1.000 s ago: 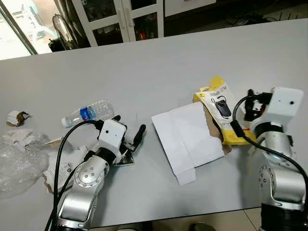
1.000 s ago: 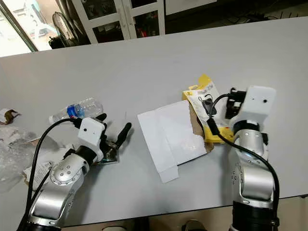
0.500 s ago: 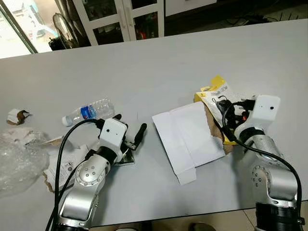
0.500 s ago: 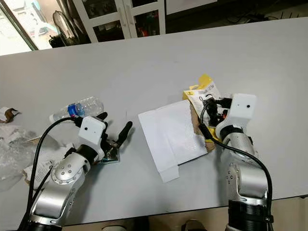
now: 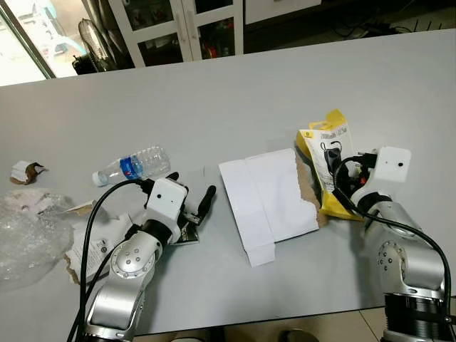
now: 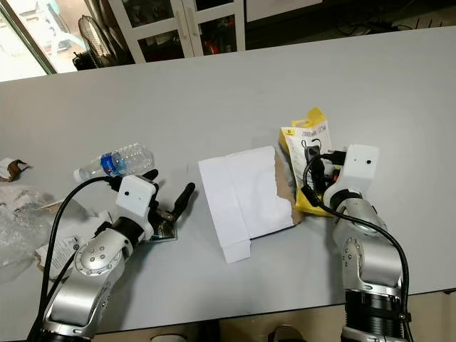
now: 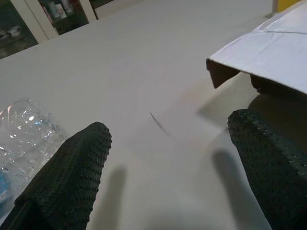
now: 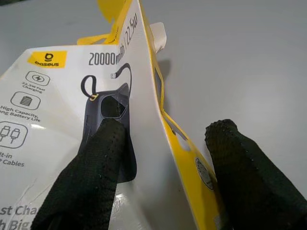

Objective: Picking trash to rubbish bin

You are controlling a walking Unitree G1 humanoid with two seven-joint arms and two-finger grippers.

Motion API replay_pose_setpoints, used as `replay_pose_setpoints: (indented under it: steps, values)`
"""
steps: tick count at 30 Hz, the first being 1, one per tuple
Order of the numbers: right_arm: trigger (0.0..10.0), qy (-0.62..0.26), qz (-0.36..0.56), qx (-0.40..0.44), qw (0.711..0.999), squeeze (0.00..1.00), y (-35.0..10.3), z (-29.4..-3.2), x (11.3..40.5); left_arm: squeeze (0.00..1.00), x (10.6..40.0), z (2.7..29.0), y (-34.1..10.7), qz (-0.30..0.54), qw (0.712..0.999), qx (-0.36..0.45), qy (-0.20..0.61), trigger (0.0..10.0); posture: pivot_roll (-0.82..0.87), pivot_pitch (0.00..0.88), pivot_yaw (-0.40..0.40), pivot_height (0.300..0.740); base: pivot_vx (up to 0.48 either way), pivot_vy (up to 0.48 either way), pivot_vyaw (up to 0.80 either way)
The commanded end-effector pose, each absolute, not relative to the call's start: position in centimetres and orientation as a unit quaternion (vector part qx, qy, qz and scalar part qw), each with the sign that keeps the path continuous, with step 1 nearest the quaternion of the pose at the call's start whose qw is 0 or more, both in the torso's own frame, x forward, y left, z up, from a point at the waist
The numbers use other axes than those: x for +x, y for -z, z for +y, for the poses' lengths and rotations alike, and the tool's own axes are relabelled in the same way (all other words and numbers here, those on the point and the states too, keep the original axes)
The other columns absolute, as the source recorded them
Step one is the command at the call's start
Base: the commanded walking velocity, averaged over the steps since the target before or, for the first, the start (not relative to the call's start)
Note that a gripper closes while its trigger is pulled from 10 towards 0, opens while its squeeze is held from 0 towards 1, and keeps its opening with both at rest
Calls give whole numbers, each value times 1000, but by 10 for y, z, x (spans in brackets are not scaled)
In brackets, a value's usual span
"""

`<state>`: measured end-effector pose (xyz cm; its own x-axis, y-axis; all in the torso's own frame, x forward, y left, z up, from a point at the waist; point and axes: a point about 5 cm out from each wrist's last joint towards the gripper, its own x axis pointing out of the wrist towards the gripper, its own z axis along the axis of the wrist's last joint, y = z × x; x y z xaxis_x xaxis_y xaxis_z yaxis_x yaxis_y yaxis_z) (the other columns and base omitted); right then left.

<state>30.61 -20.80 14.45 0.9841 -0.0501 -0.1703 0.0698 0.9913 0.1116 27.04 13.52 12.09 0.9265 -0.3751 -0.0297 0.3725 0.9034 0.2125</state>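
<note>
The right gripper (image 8: 160,167) is straddling the yellow power-bank package (image 5: 330,167), one black finger (image 8: 98,172) lying on its printed white face and the other on the yellow side. The jaws are standing a moderate width apart around the package's edge; it is hard to tell whether they are actually pinching it. The package is sitting tilted up on the grey table (image 5: 235,100), right of centre, its lower end by the right wrist. Just beside it on its left, touching or slightly overlapping, a flattened white cardboard box (image 5: 267,196) with a torn brown edge is lying flat.

The left gripper (image 5: 189,192) is resting on the table just left of the box, its fingers (image 7: 72,177) spread wide with only bare tabletop between them. In the left wrist view a corner of the white box is rising just ahead of one fingertip, and a clear plastic bottle (image 5: 132,166) with a blue label is lying just beside the other. A small dark card (image 5: 187,235) is lying under the left wrist.

Farther left, crumpled clear plastic wrap (image 5: 25,239), torn paper scraps (image 5: 85,249) and a small brown-and-white scrap (image 5: 23,172) are gathering near the table's left edge. Open tabletop is stretching beyond both grippers towards the far edge, where white cabinets (image 5: 178,28) are standing. The near edge is running just below both arms.
</note>
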Motion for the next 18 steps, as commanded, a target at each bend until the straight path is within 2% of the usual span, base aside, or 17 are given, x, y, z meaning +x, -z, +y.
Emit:
replay_pose_setpoints:
  steps: [1,9,10,11,12,13,18]
  values:
    - [10000,7,175,92,980,0,-108,-202,298,0,269,137,-120,1,975,114,189,10000,-15,181,104,740,0,0,0]
    - [10000,8,184,98,978,0,-102,-206,299,0,268,138,-119,3,975,116,190,10000,-12,183,106,740,0,0,0]
    - [8706,9,193,104,976,0,-100,-206,299,0,268,138,-119,3,975,116,191,10000,-12,183,106,740,0,0,0]
    - [3686,8,199,109,974,0,-98,-207,299,0,268,138,-119,3,975,116,191,10000,-12,183,106,740,0,0,0]
    - [3686,8,199,109,974,0,-98,-207,299,0,268,138,-119,3,975,116,191,10000,-12,183,106,740,0,0,0]
    - [0,9,204,116,972,0,-97,-208,299,0,267,138,-119,3,975,116,192,10000,-10,186,107,740,0,0,0]
    - [0,5,209,125,970,0,-92,-209,296,0,267,137,-119,4,975,116,190,10000,-11,183,105,740,0,0,0]
